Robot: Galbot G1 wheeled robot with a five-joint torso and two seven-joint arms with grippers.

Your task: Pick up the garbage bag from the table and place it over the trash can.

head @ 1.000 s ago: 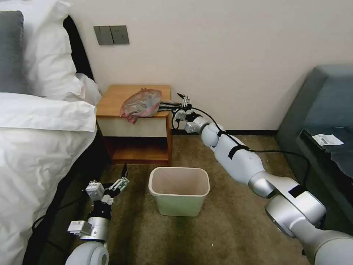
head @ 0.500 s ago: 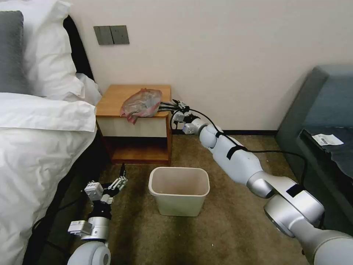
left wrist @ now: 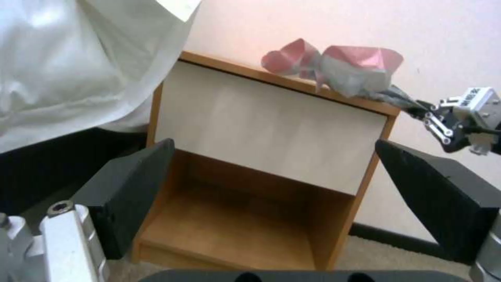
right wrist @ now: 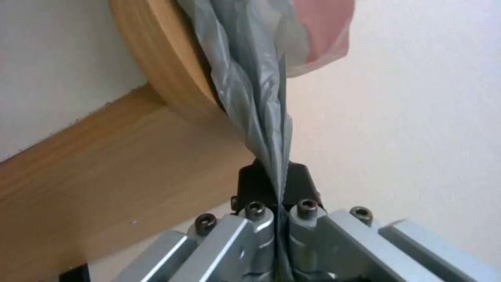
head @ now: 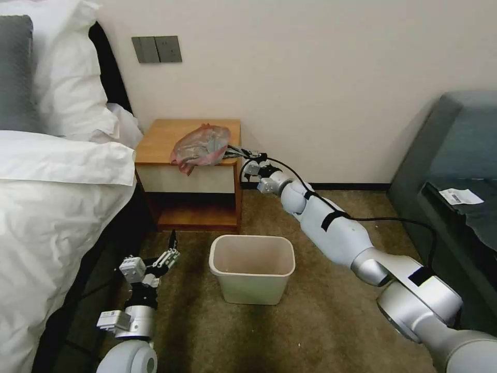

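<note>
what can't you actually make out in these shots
- Garbage bag, head view: how much still rests on the table; its own folds hide the underside.
- Right tool, right wrist view: fingertips hide part of the gathered plastic.
- Trash can, head view: near wall hides the bottom.
- Left tool: open, low beside the bed.

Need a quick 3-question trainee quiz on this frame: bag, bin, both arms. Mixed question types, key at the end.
1. True or false: the right gripper has its jaws shut on a twisted strand of the garbage bag.
2. Where does the trash can stand? A) on the table B) on the carpet in front of the table C) on the bed
3. Fill in: the left gripper waits low beside the trash can with its jaws ____.

Key: 1 true. 2 B; the table carries most of the bag, at its front right corner. 3 open.
</note>
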